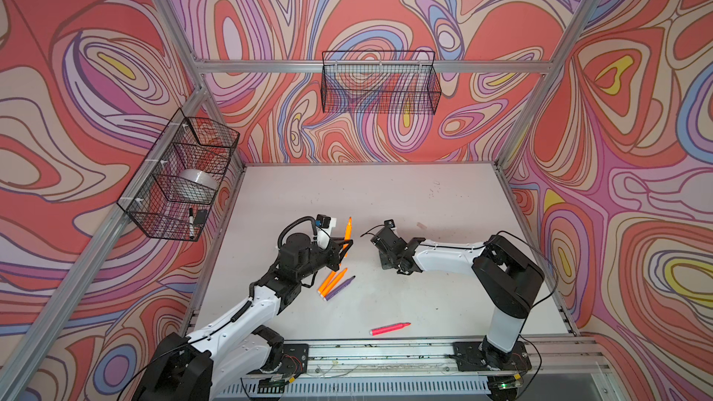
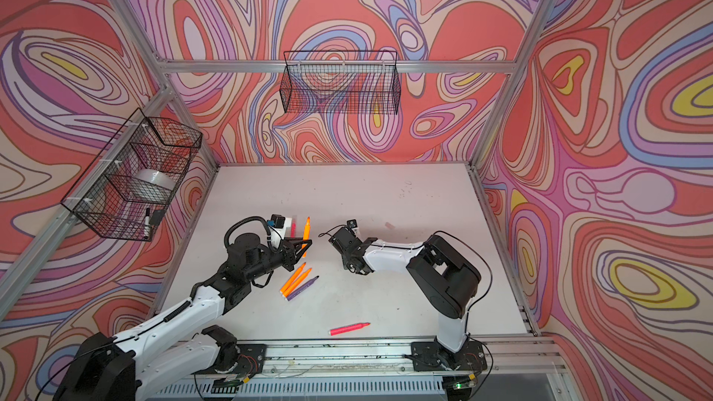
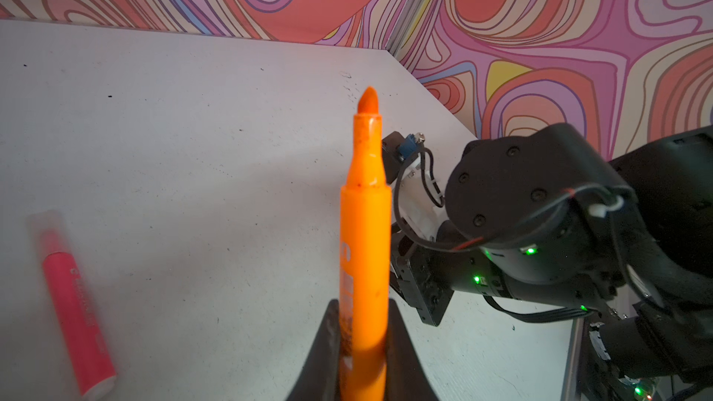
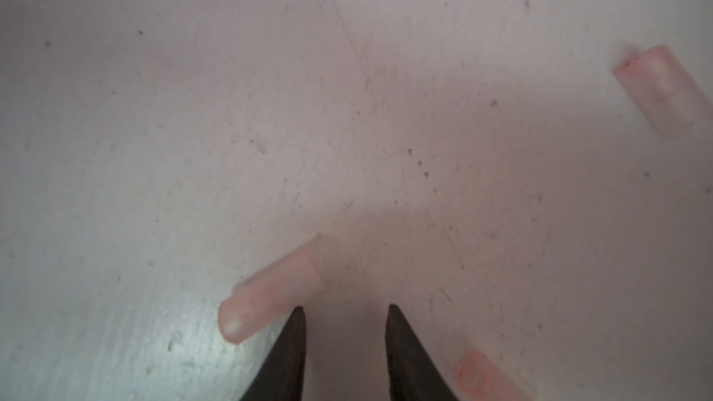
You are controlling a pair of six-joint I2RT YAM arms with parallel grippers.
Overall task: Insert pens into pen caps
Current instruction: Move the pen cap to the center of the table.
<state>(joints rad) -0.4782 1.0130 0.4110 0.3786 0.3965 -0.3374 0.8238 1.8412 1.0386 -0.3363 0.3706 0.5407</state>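
Note:
My left gripper (image 3: 362,302) is shut on a neon orange pen (image 3: 364,225), held above the table with its bare tip pointing away; it shows in both top views (image 1: 348,235) (image 2: 306,233). My right gripper (image 4: 345,308) hangs open just over the table with nothing between its fingers. One pale pen cap (image 4: 270,295) lies beside one fingertip, another cap (image 4: 478,376) by the opposite finger, a third cap (image 4: 663,82) farther off. Two orange pens (image 1: 331,280) and a purple pen (image 1: 341,287) lie under the left arm. A pink pen (image 1: 389,328) lies near the front. Another pink pen (image 3: 73,302) wears a cap.
A wire basket (image 1: 181,175) on the left wall holds a tape roll and a black-capped white marker (image 1: 191,221). A second wire basket (image 1: 380,82) hangs on the back wall. Aluminium rails frame the table (image 1: 424,194), and the arm bases sit on the front rail.

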